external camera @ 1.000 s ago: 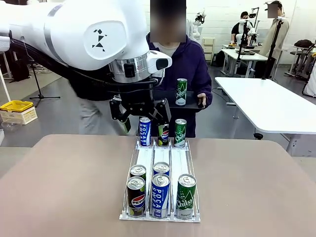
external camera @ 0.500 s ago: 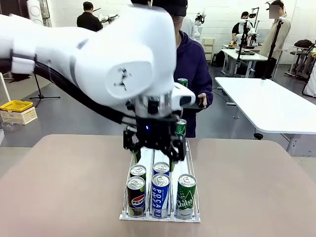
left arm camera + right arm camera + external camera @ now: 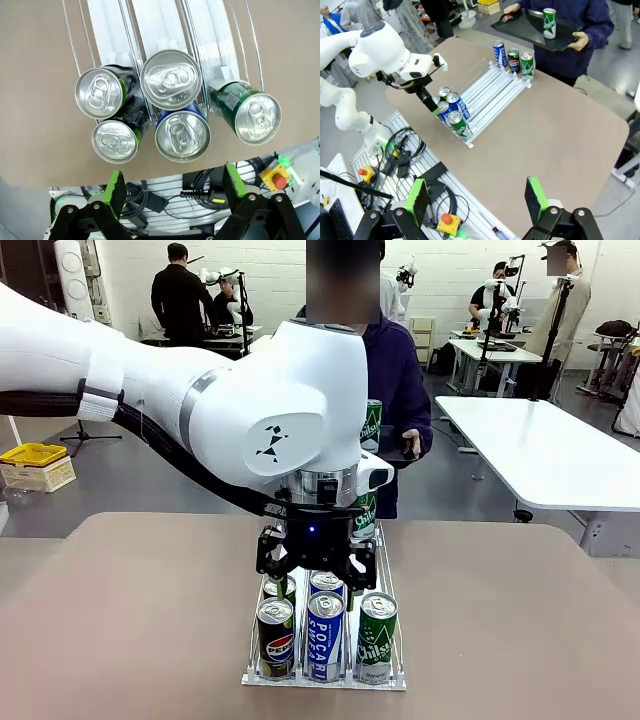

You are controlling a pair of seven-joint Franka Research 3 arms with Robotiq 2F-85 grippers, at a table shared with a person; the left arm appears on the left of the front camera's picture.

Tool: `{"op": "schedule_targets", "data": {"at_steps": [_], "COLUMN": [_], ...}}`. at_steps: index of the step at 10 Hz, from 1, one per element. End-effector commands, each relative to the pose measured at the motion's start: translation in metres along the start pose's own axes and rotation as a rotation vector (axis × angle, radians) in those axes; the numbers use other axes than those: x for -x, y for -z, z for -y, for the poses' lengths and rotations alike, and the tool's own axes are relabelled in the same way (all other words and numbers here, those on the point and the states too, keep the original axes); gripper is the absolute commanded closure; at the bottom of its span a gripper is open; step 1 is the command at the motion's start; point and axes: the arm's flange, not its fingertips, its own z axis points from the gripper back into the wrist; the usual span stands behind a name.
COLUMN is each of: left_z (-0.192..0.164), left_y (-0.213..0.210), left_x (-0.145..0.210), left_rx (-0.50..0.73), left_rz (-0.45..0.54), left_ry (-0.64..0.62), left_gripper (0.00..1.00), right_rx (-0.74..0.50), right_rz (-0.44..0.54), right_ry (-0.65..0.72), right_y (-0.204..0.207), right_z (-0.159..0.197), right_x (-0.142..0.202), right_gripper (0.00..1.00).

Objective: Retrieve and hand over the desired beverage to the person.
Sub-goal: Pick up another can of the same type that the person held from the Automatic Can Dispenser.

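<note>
My left claw hangs open just above the near cans in the rack, gripping nothing. My right claw is open too, high over the bench. The person stands at the far side holding a tray with a green can.

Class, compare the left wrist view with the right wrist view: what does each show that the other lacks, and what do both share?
Left wrist view, not right: the can lids' pull tabs, seen from above past the open left gripper.
Right wrist view, not left: the person in a dark hooded jacket holding a black tray with a green can, three cans at the white-laned wire rack's far end, the open right gripper.
Both: the brown table, that rack, five cans at its near end.
</note>
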Motion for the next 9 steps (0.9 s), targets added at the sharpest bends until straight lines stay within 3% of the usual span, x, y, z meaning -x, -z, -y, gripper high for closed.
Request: {"op": "schedule_targets", "data": {"at_steps": [1,9], "left_z": [0.005,0.004], "left_y": [0.0,0.02], "left_x": [-0.002,-0.022], "left_rx": [0.032,0.033], "left_rz": [0.013,-0.002], "left_ry": [-0.045,-0.127], "left_gripper": [0.0,0.0], "right_rx": [-0.017,-0.017], "right_rz": [0.001,0.001], "right_ry": [-0.009,-0.009], "right_y": [-0.001,-0.001], "right_z": [0.0,0.0], "right_x": [-0.001,-0.001], "right_gripper": [0.0,0.0]}}
